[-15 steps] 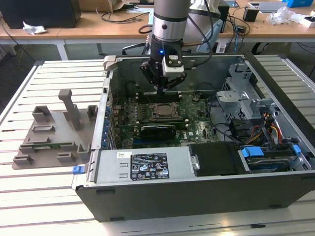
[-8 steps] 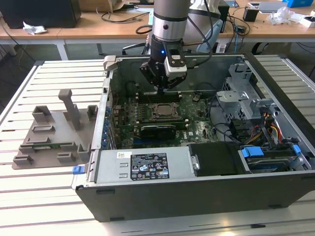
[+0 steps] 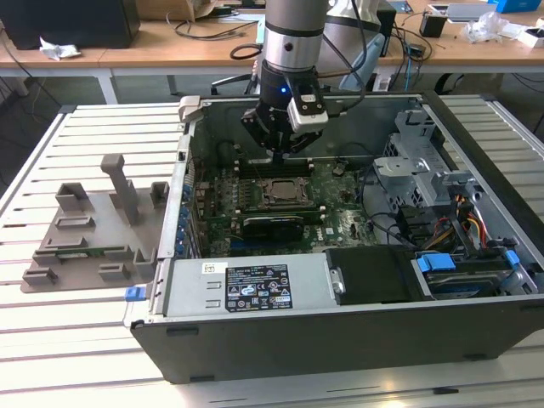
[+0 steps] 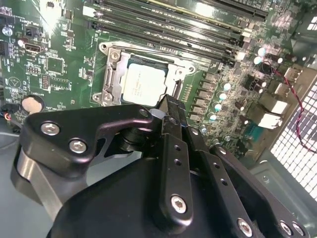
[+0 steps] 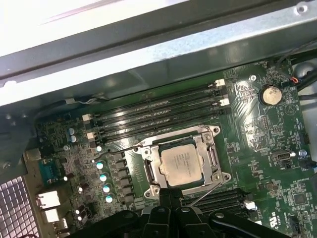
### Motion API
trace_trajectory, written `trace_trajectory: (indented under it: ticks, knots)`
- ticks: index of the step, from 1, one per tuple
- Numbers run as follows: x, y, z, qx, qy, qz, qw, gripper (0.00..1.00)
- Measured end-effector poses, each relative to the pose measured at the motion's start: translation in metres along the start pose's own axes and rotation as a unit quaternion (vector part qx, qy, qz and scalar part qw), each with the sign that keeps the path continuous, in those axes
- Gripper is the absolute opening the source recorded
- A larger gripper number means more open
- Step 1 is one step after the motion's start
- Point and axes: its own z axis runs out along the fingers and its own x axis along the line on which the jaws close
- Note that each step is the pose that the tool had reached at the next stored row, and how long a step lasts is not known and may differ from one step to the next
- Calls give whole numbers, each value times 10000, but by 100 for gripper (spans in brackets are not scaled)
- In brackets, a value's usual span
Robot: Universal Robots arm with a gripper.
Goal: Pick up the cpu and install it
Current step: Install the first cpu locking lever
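Note:
The cpu (image 4: pixel 143 84), a silvery-grey square chip, lies flat inside the metal-framed socket (image 5: pixel 214 157) on the green motherboard (image 4: pixel 64 64). Both wrist views show it there, cpu (image 5: pixel 182 163), and in the exterior view the cpu (image 3: pixel 283 192) sits mid-board inside the open computer case. My gripper (image 4: pixel 172 108) hangs just beside and above the socket with its black fingers pressed together and nothing between them. In the first wrist view my gripper (image 5: pixel 168 192) points at the socket's edge. In the exterior view my gripper (image 3: pixel 283 153) hovers over the board just behind the socket.
Black memory slots (image 5: pixel 158 116) run beside the socket. The case wall (image 5: pixel 148 44) stands close behind them. A metal drive cage (image 3: pixel 416 161) and cables (image 3: pixel 463 217) fill the exterior view's right. A grey plastic holder tray (image 3: pixel 93 229) lies on the slatted table at its left.

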Motion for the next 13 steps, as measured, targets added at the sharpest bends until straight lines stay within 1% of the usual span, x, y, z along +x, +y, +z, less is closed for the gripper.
trace_trajectory:
  ticks: [3,7,11,13]
  knots:
    - [0,0,0,12,-12,-196,9998,11]
    - [0,0,0,22,-20,-343,9994,11]
    - [0,0,0,31,-29,-485,9988,11]
    - [0,0,0,37,-35,-593,9982,11]
